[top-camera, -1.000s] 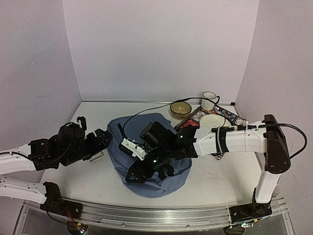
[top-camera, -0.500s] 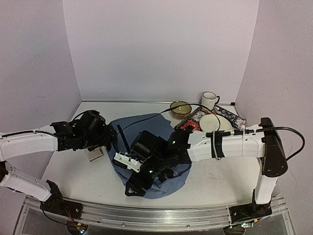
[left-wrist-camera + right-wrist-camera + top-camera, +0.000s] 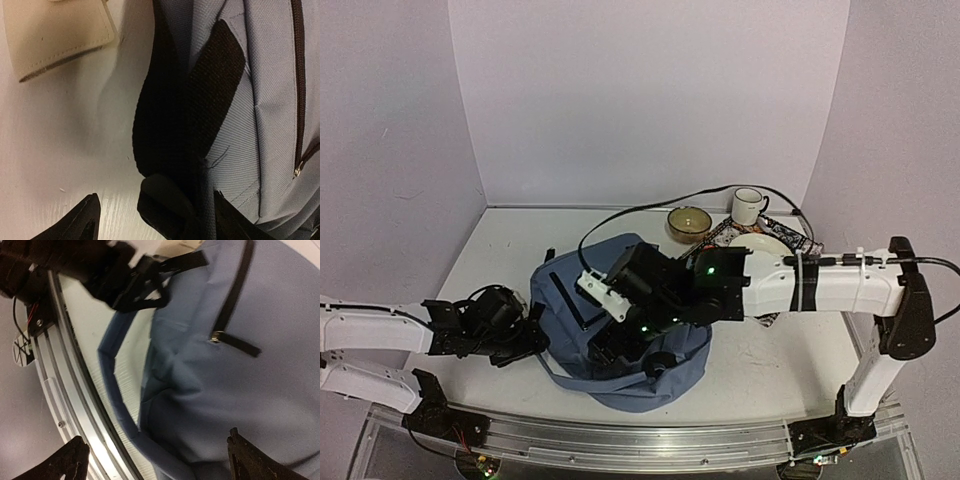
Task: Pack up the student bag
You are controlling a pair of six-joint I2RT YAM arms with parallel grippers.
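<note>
The bag (image 3: 630, 385) is lying flat mid-table (image 3: 770, 360) with no opening showing, so packing is judged barely begun, while the left gripper (image 3: 152, 215) is straddling a strap (image 3: 200, 100) and the right gripper (image 3: 157, 455) is hovering over the fabric, both with jaws apart.

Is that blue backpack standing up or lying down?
Lying down: the student bag is slumped flat on the table, zipped panel facing up.

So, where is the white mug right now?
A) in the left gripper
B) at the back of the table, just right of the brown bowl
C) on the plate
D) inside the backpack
B: the white mug stands upright at the far side of the table, right of the bowl, away from the student bag.
</note>
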